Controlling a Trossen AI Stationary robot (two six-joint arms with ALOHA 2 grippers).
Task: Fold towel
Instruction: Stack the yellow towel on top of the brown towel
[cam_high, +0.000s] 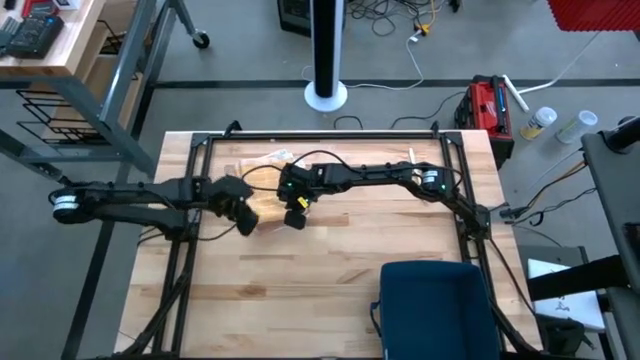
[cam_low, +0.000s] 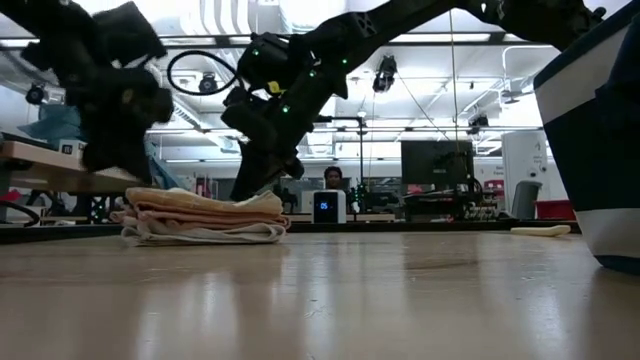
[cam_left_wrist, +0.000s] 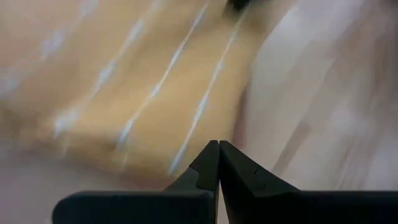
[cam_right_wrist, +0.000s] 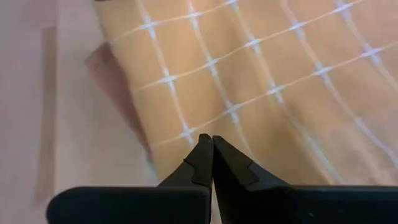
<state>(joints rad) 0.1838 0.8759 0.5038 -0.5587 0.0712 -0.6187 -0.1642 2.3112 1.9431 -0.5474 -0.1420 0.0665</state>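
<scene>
Both arms are hanging over the towel (cam_low: 205, 217), which is lying folded in a low stack on the counter (cam_high: 330, 270), toward its far left part. The left gripper (cam_left_wrist: 218, 149) and right gripper (cam_right_wrist: 206, 144) are each showing jaws pressed together, gripping nothing. The folding is looking nearly finished; next, I judge, the arms should be lifting clear without snagging the cloth
</scene>
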